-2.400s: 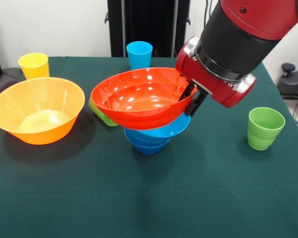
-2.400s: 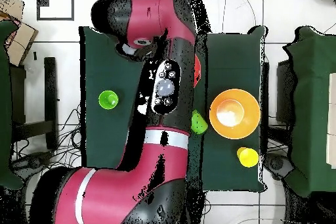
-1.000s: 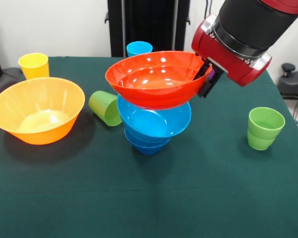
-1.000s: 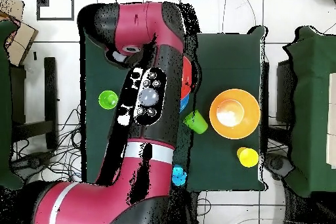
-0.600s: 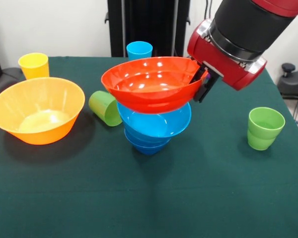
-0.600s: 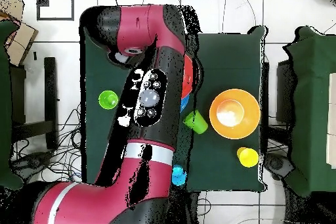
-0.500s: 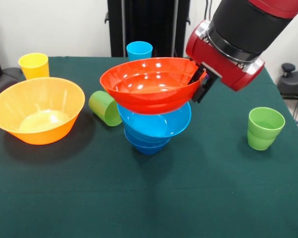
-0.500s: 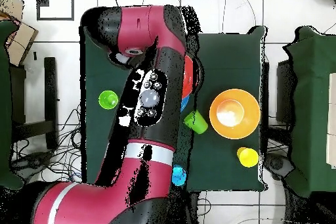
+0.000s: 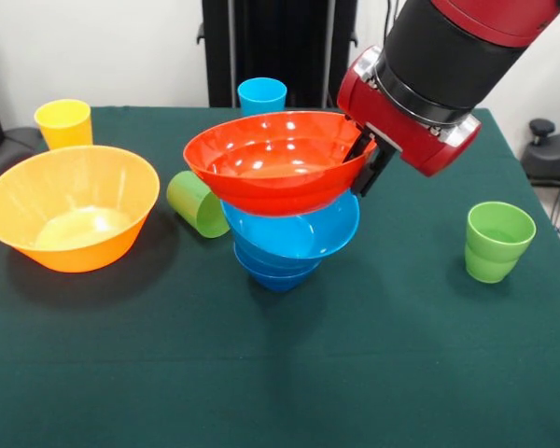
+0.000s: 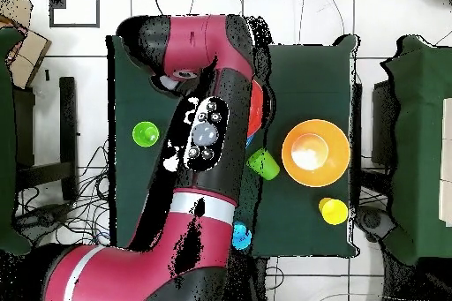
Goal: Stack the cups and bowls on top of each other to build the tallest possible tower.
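Note:
My gripper (image 9: pixel 364 161) is shut on the right rim of the orange-red bowl (image 9: pixel 266 166). It holds the bowl slightly tilted over the tower (image 9: pixel 294 235) of nested blue bowls at the table's middle; I cannot tell whether the two touch. The big yellow-orange bowl (image 9: pixel 70 205) stands alone at the left. A green cup (image 9: pixel 198 203) lies on its side between it and the pile. Another green cup (image 9: pixel 497 241) stands at the right. The yellow cup (image 9: pixel 63 123) and the light blue cup (image 9: pixel 262 95) stand at the back. The purple cup is hidden.
In the overhead view my arm (image 10: pixel 207 130) covers the pile, leaving only a sliver of the orange-red bowl (image 10: pixel 255 108). The yellow-orange bowl (image 10: pixel 315 151), yellow cup (image 10: pixel 333 211), both green cups (image 10: pixel 146 133) (image 10: pixel 263 163) and the light blue cup (image 10: pixel 240 237) show around it.
In the front view my gripper has carried the orange-red bowl a little to the left, more squarely over the blue pile. The other cups and bowls have not moved.

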You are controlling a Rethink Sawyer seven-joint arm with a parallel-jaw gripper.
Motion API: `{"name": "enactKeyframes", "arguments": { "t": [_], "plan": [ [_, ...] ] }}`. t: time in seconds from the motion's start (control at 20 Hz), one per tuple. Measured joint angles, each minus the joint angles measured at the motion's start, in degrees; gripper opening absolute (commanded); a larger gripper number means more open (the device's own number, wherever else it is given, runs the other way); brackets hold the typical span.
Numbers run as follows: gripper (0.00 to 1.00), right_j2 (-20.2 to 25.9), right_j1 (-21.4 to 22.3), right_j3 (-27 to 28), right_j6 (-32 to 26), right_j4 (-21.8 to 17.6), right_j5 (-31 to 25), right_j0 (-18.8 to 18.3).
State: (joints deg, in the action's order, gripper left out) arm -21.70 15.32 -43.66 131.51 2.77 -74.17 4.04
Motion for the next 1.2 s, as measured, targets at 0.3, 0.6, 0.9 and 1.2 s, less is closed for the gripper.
{"name": "enactKeyframes", "arguments": {
  "t": [0.3, 0.6, 0.9, 1.2],
  "plan": [
    [0.00, -0.55, 0.01, -0.55, 0.00, 0.66, 0.00, 0.05],
    [0.00, -1.06, 0.02, -1.01, 0.00, 0.82, 0.06, 0.07],
    [0.00, -1.70, 0.03, -1.50, 0.00, 0.84, 0.98, 0.18],
    [0.00, -2.29, 0.03, -1.61, 0.00, 1.03, 2.39, 0.36]
  ]
}}
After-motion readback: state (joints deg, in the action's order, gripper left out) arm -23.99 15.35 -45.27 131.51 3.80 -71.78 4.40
